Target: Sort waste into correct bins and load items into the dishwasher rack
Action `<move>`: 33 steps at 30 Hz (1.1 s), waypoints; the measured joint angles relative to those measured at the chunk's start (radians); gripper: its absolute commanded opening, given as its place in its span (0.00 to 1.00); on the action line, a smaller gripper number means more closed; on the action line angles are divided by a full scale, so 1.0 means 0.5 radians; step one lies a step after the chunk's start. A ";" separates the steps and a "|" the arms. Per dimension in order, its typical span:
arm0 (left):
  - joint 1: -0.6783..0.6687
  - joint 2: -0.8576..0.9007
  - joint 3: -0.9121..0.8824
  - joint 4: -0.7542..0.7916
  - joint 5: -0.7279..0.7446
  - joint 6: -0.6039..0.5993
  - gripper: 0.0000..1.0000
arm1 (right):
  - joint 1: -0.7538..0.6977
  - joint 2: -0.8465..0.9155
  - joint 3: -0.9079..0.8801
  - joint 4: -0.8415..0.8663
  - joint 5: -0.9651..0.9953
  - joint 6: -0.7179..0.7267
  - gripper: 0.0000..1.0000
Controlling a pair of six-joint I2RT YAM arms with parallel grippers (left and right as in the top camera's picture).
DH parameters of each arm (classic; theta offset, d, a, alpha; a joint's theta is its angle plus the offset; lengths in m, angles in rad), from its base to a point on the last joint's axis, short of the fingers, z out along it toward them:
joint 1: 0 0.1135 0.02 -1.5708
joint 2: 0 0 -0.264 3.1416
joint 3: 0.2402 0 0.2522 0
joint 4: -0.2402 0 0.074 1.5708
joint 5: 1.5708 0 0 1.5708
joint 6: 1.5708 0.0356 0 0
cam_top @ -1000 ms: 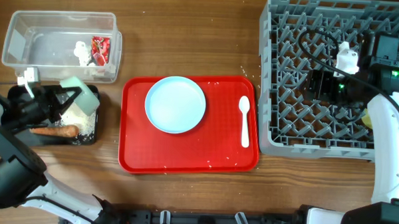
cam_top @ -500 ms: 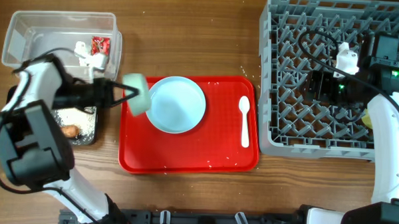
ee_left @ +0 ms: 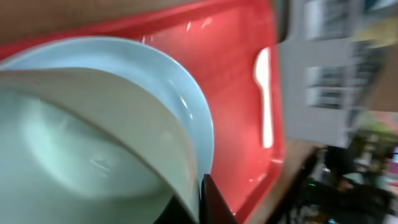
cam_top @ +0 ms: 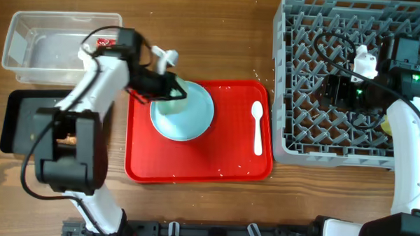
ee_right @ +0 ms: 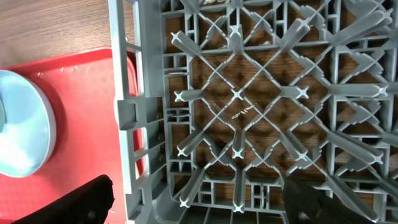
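Note:
My left gripper is shut on the rim of the pale-green bowl and holds it over the pale-blue plate on the red tray. In the left wrist view the bowl fills the lower left, with the plate under it and one finger at the rim. The white spoon lies on the tray's right side. My right gripper is open and empty over the grey rack. The red wrapper lies in the clear tub. The carrot piece lies in the black tray.
The red serving tray sits mid-table between the bins and the rack. Loose rice grains lie scattered on it and on the wood near the rack. My left arm spans from the table's lower left across the tub's right end.
My left arm has swung right from the black tray, carrying the pale-green bowl to above the plate on the red tray. The right arm has not moved.

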 measured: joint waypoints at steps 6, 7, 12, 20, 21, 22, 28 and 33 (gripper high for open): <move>-0.471 -0.037 0.027 0.011 -0.625 -0.276 0.17 | 0.000 0.000 0.000 -0.002 -0.001 0.000 0.93; -0.527 -0.037 0.027 0.008 -0.693 -0.309 0.22 | 0.000 0.000 0.000 -0.002 0.000 0.000 0.94; -0.658 -0.037 0.024 -0.018 -0.832 -0.385 0.32 | 0.000 0.000 0.000 -0.002 -0.001 0.000 1.00; -0.303 -0.385 0.022 -0.172 -1.012 -0.516 0.54 | 0.032 0.000 0.000 0.101 -0.190 0.001 0.93; -0.221 -0.465 0.022 -0.211 -1.024 -0.517 0.56 | 0.072 0.000 0.000 0.098 -0.194 0.002 0.93; -0.053 -0.599 0.022 -0.320 -1.034 -0.532 0.57 | 0.177 0.000 0.000 0.100 -0.188 0.002 0.93; 0.632 -0.797 0.023 -0.525 -1.068 -0.625 0.64 | 0.964 0.000 -0.003 0.404 -0.027 0.208 0.89; 0.900 -0.797 0.022 -0.538 -1.070 -0.772 0.66 | 1.438 0.146 -0.003 0.725 0.170 0.542 0.78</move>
